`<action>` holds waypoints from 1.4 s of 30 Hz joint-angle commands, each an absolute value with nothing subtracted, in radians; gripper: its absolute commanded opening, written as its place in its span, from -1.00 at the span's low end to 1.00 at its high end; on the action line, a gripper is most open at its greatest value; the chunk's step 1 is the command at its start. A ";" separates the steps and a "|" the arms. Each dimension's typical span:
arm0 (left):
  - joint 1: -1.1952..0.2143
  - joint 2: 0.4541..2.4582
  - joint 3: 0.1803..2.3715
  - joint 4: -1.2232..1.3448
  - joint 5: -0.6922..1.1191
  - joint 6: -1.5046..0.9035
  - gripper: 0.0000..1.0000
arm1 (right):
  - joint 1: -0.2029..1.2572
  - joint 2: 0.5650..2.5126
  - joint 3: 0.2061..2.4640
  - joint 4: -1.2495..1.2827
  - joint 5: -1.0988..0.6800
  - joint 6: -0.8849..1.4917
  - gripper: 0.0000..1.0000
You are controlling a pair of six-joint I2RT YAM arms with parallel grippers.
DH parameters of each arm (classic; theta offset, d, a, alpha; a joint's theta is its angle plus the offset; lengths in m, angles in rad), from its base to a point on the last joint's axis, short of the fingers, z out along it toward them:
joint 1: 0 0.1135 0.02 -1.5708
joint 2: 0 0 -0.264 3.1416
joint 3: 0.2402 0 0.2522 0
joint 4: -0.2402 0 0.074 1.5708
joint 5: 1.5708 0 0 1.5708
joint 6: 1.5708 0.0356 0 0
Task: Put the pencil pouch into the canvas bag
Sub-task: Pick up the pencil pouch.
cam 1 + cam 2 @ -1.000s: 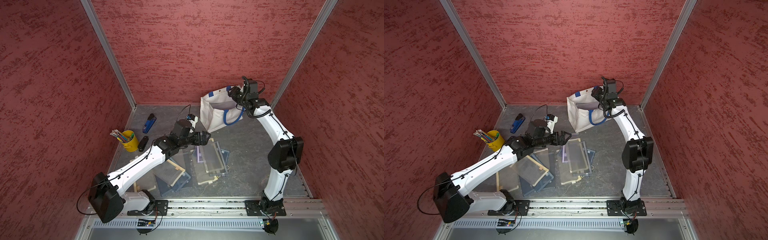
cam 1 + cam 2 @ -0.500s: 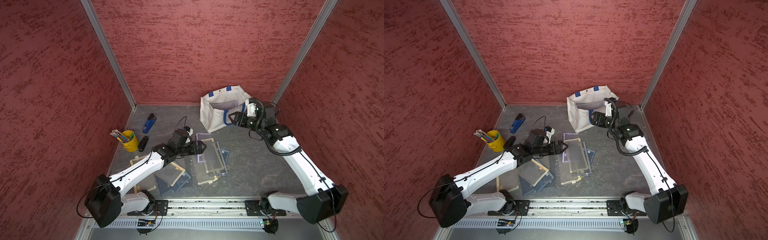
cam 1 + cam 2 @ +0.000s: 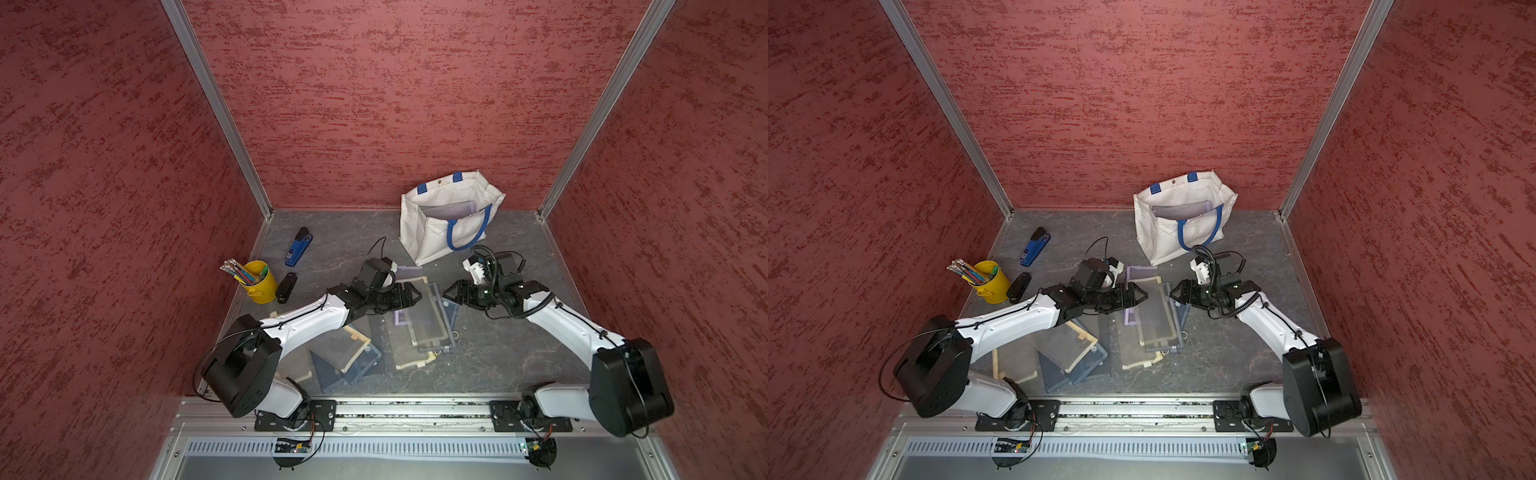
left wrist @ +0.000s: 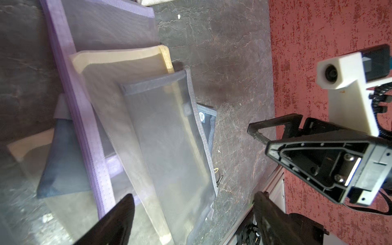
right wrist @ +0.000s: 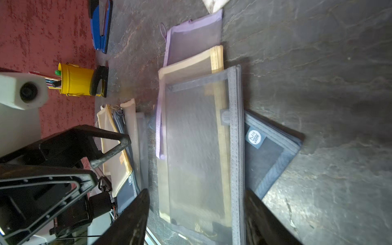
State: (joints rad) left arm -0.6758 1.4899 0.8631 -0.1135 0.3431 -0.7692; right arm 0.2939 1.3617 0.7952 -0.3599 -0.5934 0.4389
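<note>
Across desk (image 3: 503, 357) rear, canvas bag (image 3: 432, 239) is stood upright, mouth open but slack, blue handle (image 3: 449, 237) draped down front: snag or tip-over risked at insertion. Overlapping pouch stack (image 3: 405, 349) is spread mid-desk; pencil pouch (image 3: 428, 318) is laid on top, between both hands. Both left hand (image 3: 415, 294) and right hand (image 3: 449, 294) are held wide, nothing gripped. Thin mesh: two layers could be pinched together, neighbours dragged along. Hands are pointed tip to tip, near: collision risked if same edge is approached.

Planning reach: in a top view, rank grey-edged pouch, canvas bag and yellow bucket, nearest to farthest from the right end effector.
1. Grey-edged pouch, just beside the right end effector.
2. Canvas bag, behind, near the back wall.
3. Yellow bucket, far across, by the left wall.
</note>
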 commanded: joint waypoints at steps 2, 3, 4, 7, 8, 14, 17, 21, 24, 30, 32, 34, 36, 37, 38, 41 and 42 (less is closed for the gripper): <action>-0.690 1.550 0.870 -0.030 0.368 -0.795 0.58 | 0.299 1.417 0.772 -0.230 -0.652 0.439 0.29; -0.692 1.562 0.874 -0.026 0.369 -0.796 0.57 | 0.301 1.430 0.766 -0.219 -0.651 0.439 0.29; -0.695 1.578 0.880 -0.023 0.369 -0.798 0.55 | 0.301 1.446 0.760 -0.206 -0.649 0.439 0.28; -0.696 1.616 0.889 0.000 0.371 -0.805 0.51 | 0.300 1.491 0.745 -0.168 -0.647 0.451 0.25; -0.696 1.626 0.893 0.006 0.373 -0.807 0.49 | 0.300 1.498 0.740 -0.159 -0.642 0.453 0.25; -0.695 1.694 0.929 -0.010 0.374 -0.818 0.40 | 0.300 1.545 0.696 -0.079 -0.648 0.490 0.23; -0.694 1.708 0.934 -0.013 0.367 -0.830 0.31 | 0.300 1.566 0.670 -0.034 -0.668 0.505 0.20; -0.693 1.721 0.937 -0.036 0.355 -0.842 0.19 | 0.301 1.582 0.658 -0.008 -0.680 0.509 0.17; -0.694 1.739 0.930 -0.032 0.358 -0.848 0.14 | 0.300 1.593 0.654 0.000 -0.683 0.512 0.14; -0.707 1.788 0.930 0.015 0.378 -0.860 0.04 | 0.305 1.622 0.639 0.042 -0.695 0.532 0.08; -0.712 1.804 0.932 0.040 0.383 -0.868 0.02 | 0.310 1.632 0.636 0.054 -0.699 0.535 0.07; -0.716 1.813 0.934 0.064 0.388 -0.877 -0.08 | 0.315 1.637 0.631 0.063 -0.701 0.540 0.07; -0.718 1.816 0.933 0.095 0.395 -0.886 -0.27 | 0.319 1.635 0.628 0.072 -0.704 0.544 0.07; -0.718 1.815 0.933 0.104 0.400 -0.887 -0.37 | 0.320 1.633 0.628 0.076 -0.707 0.547 0.07; -0.718 1.814 0.931 0.114 0.402 -0.887 -0.47 | 0.322 1.630 0.628 0.080 -0.710 0.549 0.07; -0.716 1.794 0.920 0.132 0.410 -0.878 -0.92 | 0.324 1.602 0.619 0.119 -0.736 0.569 0.05; -0.714 1.775 0.909 0.142 0.408 -0.877 -1.00 | 0.324 1.581 0.611 0.141 -0.746 0.582 0.06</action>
